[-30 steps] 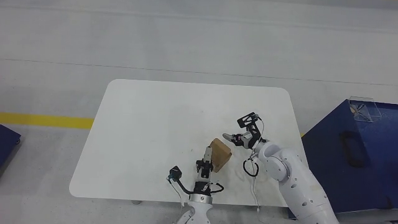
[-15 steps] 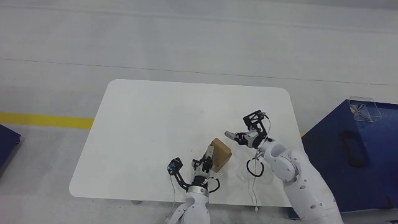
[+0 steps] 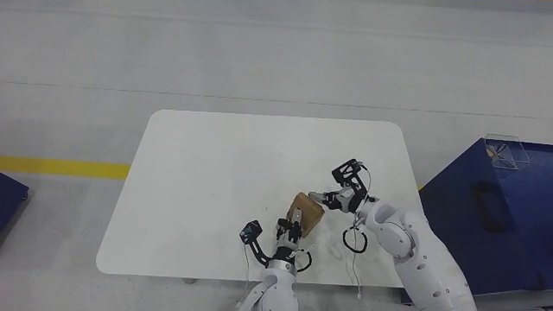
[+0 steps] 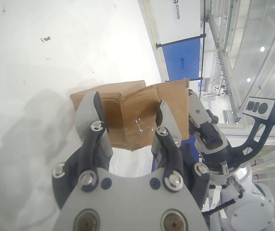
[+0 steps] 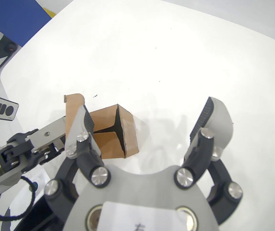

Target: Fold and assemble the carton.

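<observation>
Small brown cardboard carton (image 3: 304,210) on white bench (image 3: 216,181) looks light and flimsy; best pinched at a flap edge. Left gripper (image 4: 129,102) partly closed on the carton; right gripper (image 5: 147,104) spread wide, empty

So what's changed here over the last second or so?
The right gripper backed off briefly, then came in close to the carton. The left gripper shifted closer too. The right stays open, the left has partly closed on the carton; the carton kept its place on the table.
</observation>
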`<state>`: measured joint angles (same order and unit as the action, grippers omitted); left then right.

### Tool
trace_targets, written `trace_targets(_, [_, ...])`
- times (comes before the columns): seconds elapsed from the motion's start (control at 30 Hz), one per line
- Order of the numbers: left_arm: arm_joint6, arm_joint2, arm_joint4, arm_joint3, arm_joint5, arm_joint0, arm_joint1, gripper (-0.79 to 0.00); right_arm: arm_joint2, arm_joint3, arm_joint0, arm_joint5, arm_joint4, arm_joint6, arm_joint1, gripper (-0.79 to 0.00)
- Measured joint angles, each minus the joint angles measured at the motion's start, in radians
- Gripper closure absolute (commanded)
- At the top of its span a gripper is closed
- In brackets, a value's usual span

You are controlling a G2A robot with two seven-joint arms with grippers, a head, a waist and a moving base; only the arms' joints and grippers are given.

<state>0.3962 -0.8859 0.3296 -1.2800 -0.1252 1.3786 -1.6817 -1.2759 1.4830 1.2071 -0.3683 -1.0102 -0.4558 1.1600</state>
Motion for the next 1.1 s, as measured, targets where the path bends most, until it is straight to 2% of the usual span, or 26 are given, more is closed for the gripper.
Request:
trace_targets(0.43, [0.019,0.006,0.009,0.027,-0.025,-0.012,-0.014,-0.36,0.032,-0.08,-0.052,0.059,-0.001,-0.016,0.009,-0.785])
trace_targets(1.1, [0.044,0.026,-0.003,0.053,-0.038,-0.025,-0.017,-0.348,0.082,-0.159,-0.105,0.051,-0.007,-0.041,0.02,-0.785])
